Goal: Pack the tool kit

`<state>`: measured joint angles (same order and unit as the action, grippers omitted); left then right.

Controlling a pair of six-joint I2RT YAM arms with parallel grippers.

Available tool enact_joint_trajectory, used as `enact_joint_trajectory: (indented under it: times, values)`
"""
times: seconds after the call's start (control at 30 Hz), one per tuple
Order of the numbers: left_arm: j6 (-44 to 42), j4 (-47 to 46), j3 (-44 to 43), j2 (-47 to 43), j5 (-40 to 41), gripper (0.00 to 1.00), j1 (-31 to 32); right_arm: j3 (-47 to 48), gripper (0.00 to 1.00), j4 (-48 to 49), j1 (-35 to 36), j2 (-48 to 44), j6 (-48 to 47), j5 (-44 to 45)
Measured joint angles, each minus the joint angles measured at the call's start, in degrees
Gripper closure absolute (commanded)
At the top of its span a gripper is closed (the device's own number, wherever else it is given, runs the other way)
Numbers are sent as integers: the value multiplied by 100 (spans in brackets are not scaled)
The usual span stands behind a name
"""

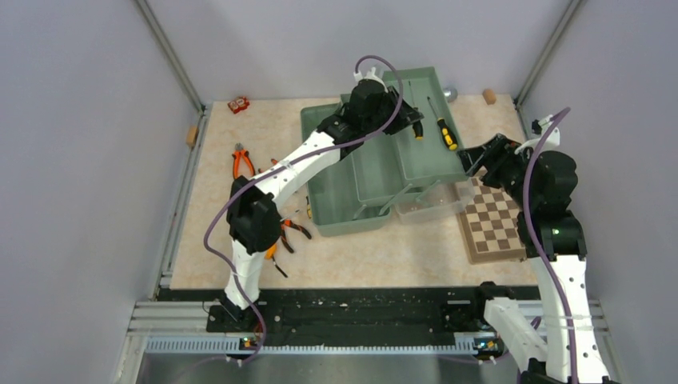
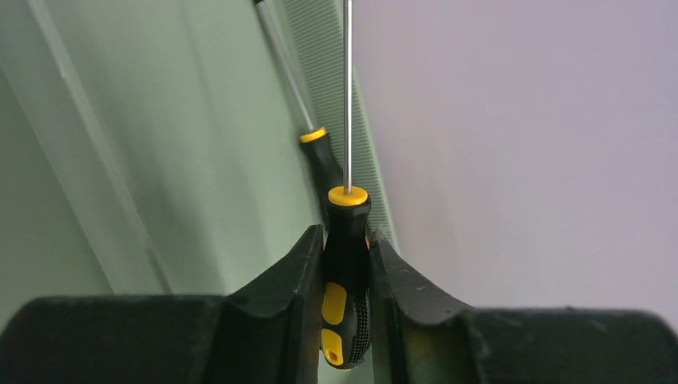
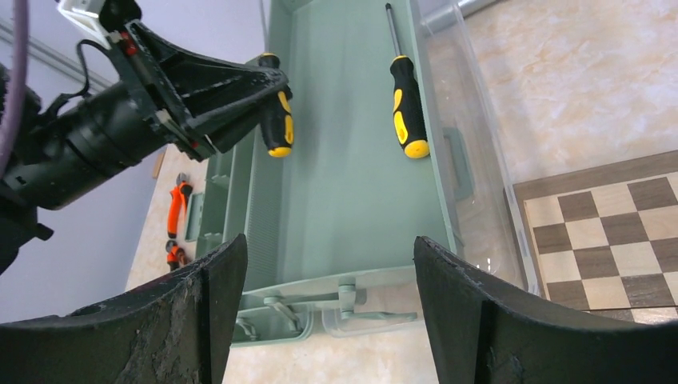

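Toolbox (image 1: 376, 172) on beige marbled table (image 1: 384, 256) (grey walls (image 1: 80, 160)); chessboard (image 1: 494, 224) beside.

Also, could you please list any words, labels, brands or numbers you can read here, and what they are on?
None can be read.
The screwdriver in the left gripper shows no print.
The small red object is too small to tell.
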<state>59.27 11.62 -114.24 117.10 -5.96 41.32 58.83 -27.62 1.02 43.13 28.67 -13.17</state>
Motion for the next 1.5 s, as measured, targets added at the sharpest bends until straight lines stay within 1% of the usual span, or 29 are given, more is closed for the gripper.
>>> enact_joint_trajectory:
  times: [0.2,0.3,0.47,0.57,0.67,0.73,0.83,0.97,1.13,1.23,1.3,1.4,1.47,1.5]
  values:
    - [-76,251,-11,146,92,35,9,0,24,2,0,-2,-17,72]
    - [-170,249,-122,146,138,30,9,0,24,0,0,0,-39,111]
    - [-372,341,-157,122,214,29,9,0,24,0,0,0,-63,146]
    - [-710,566,-153,-17,299,29,9,0,24,-9,0,-2,-118,181]
    - [-1191,815,-2,-404,463,28,-15,0,24,-42,0,-4,-210,258]
    - [-1622,1005,225,-839,586,25,-48,0,24,-79,0,-11,-267,308]
    - [-2334,1292,710,-1711,754,23,-173,0,24,-118,0,-28,-352,369]
    - [-3193,1611,1694,-3130,1097,20,-522,2,24,-131,7,-28,-474,442]
    - [-3847,2127,2966,-4577,1775,20,-793,4,24,-140,9,7,-560,498]
    - [-4019,2557,3696,-5202,2138,21,-870,4,24,-149,9,46,-577,527]
    - [-4035,2841,4199,-5523,2332,23,-981,4,24,-162,11,57,-584,544]
    - [-3998,3233,4806,-5805,2481,26,-1222,4,24,-157,11,55,-610,562]
    - [-3934,3405,5202,-5939,2496,31,-1436,4,24,-157,11,59,-612,566]
    - [-3882,3484,5381,-6000,2494,31,-1543,4,24,-155,9,63,-612,568]
